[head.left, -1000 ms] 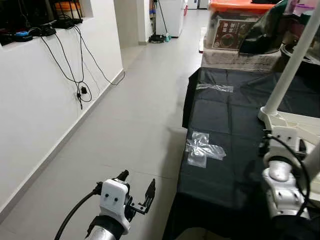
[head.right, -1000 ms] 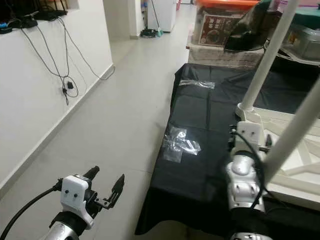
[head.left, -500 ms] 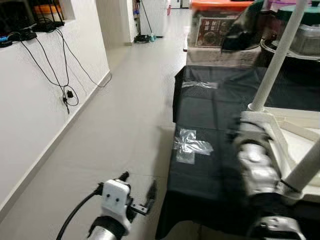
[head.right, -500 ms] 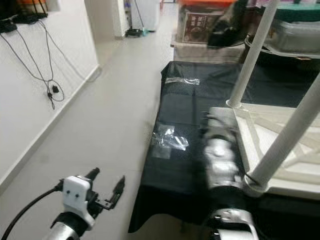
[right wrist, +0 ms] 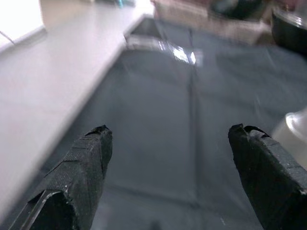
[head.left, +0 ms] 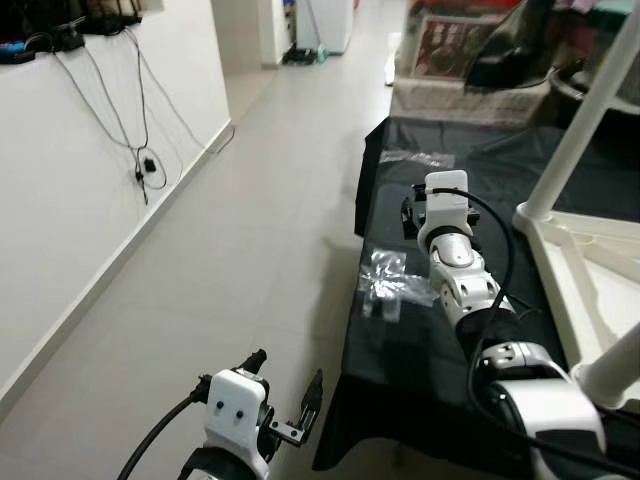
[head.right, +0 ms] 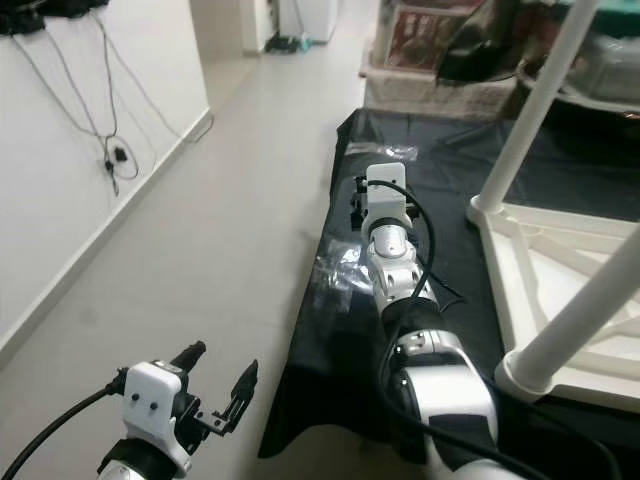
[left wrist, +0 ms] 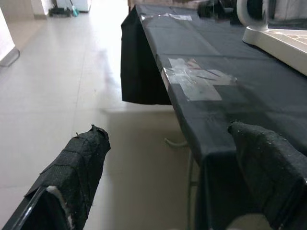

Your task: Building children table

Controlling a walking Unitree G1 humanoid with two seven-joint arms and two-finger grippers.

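**Right arm reaching out over the black-draped counter, left arm held out level**

The right arm point(head.left: 470, 300) is stretching forward over the counter point(head.left: 470, 180), which is wearing a black cloth that is hanging down over its near edge. The right pincer point(right wrist: 175, 187) is sitting above the dark cloth with its two black fingers point(right wrist: 79, 167) spread wide apart and gripping nothing; in the head views the white wrist block is hiding those fingers. A patch of clear tape point(head.left: 385, 285) is lying on the cloth just beside the right forearm, and a second strip of tape point(head.right: 378, 150) is lying farther along the same edge.

The children's table point(head.right: 560, 270) is resting upside down on the cloth, on the robot's right side of the right arm and apart from it. Its white top is lying flat, with one white leg point(head.right: 535, 110) rising from the far corner and another leg point(head.right: 590, 310) rising from the near corner.

The left pincer point(head.left: 285, 395) is hovering at about counter height over the pale tiled floor point(head.left: 240, 200), beside the counter's draped edge. Its fingers point(left wrist: 72, 167) are standing open and empty, well apart from the cloth.

A white wall point(head.left: 60, 180) is running along the robot's left, with black cables point(head.left: 140, 120) dangling down it. Boxes and bags point(head.left: 470, 60) are piled beyond the counter's far end.
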